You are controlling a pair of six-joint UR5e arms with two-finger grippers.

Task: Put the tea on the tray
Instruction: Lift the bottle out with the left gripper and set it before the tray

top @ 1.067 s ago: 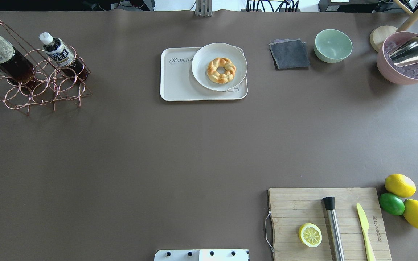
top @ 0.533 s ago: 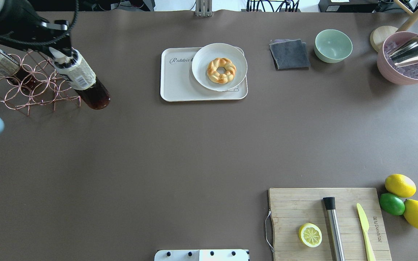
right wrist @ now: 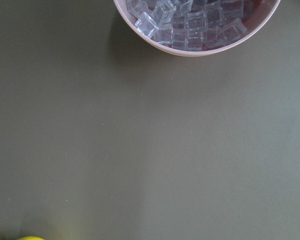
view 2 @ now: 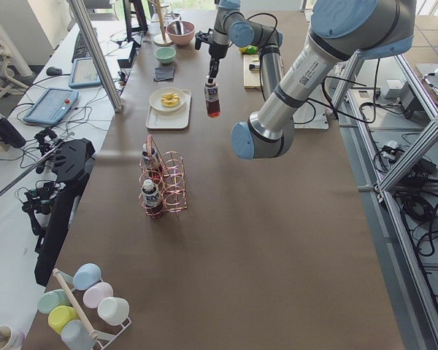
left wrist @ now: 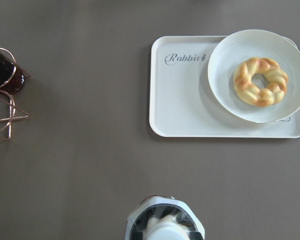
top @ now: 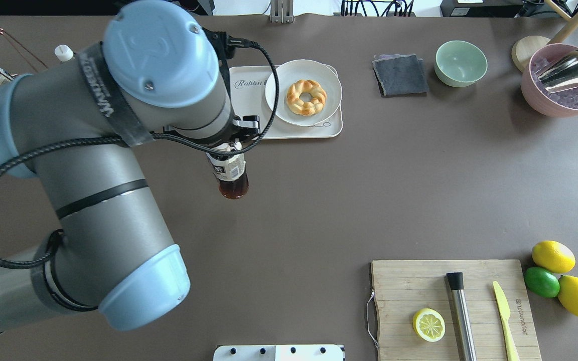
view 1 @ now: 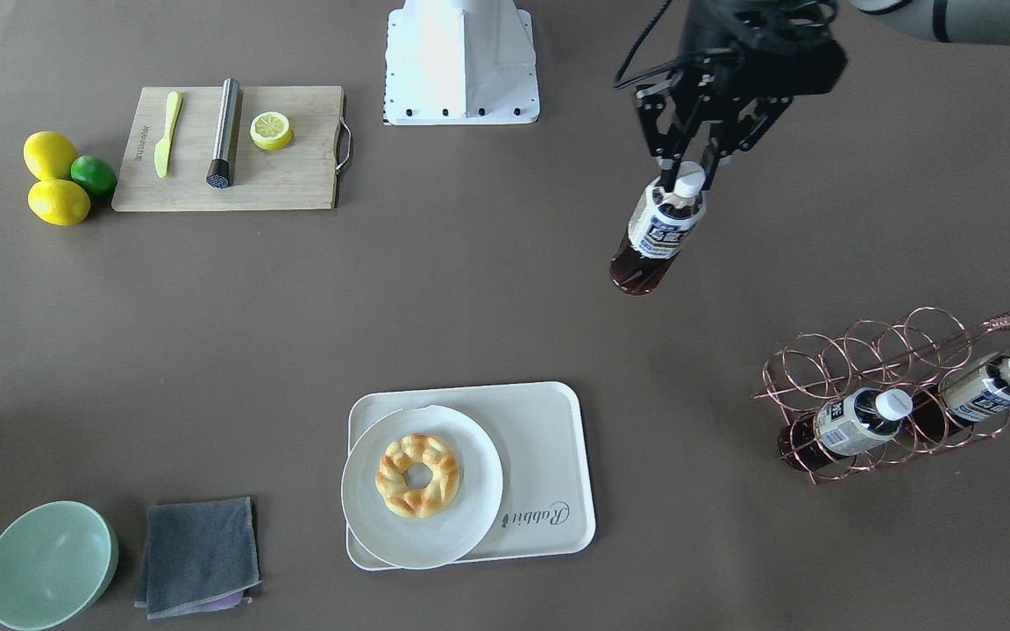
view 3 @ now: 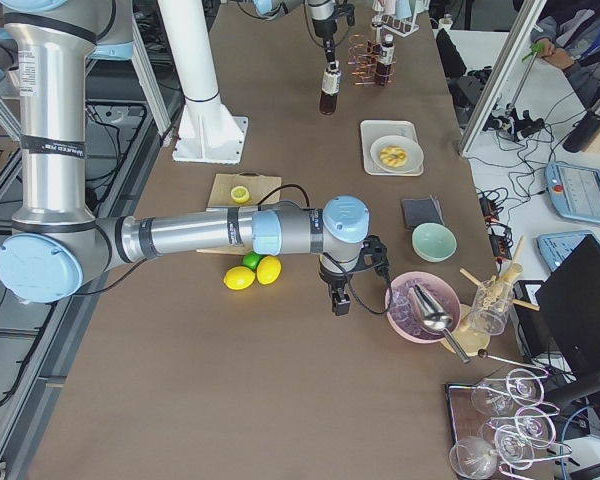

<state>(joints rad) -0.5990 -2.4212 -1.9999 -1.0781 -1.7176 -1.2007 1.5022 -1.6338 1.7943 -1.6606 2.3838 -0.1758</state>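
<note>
My left gripper (view 1: pixel 687 178) is shut on the white cap of a tea bottle (view 1: pixel 658 232) and holds it upright above the table. In the overhead view the bottle (top: pixel 230 173) hangs just on the robot's side of the tray's (top: pixel 254 95) left front corner. The cream tray (view 1: pixel 549 456) with the word "Rabbit" also shows in the left wrist view (left wrist: pixel 180 100), ahead of the bottle cap (left wrist: pixel 165 231). My right gripper (view 3: pixel 340 300) shows only in the exterior right view, near the pink bowl; I cannot tell whether it is open or shut.
A white plate (view 1: pixel 470 517) with a braided pastry covers the tray's right half. A copper rack (view 1: pixel 891 350) holds two more bottles. A cutting board (view 1: pixel 295 175), lemons, a lime, a green bowl (view 1: pixel 49 565), a grey cloth (view 1: pixel 198 556) and an ice bowl (top: pixel 532 95) stand around.
My left arm came in, took one bottle by the cap at the rack, and carried it right and toward the robot, to just in front of the tray.
</note>
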